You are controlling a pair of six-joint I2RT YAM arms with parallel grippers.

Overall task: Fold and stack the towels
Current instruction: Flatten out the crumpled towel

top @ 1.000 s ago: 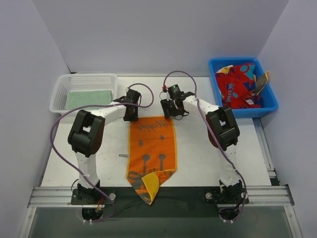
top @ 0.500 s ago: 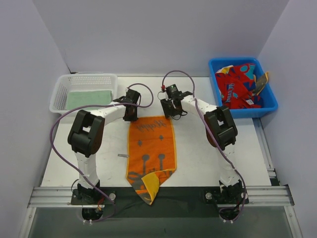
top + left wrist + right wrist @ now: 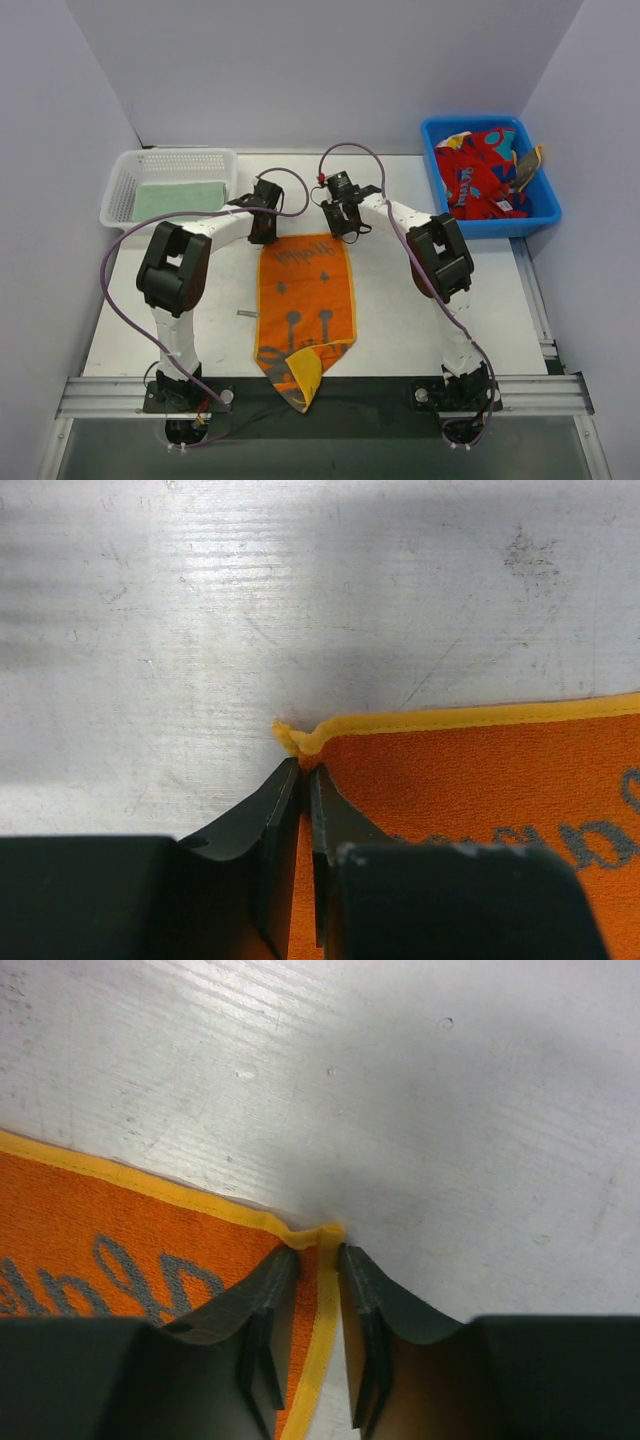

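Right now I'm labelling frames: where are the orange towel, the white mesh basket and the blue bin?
orange towel (image 3: 306,300): top external view, its flat middle.
white mesh basket (image 3: 120,190): top external view, left wall.
blue bin (image 3: 545,195): top external view, right rim.

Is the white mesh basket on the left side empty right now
No, the white mesh basket holds a folded pale green towel lying flat inside it.

Towel (image 3: 305,310) mid-table; basket (image 3: 170,160) far-left, bin (image 3: 540,215) far-right.

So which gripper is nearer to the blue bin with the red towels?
Right. The right gripper holds the orange towel's far right corner, nearer the blue bin; the left gripper holds the far left corner.
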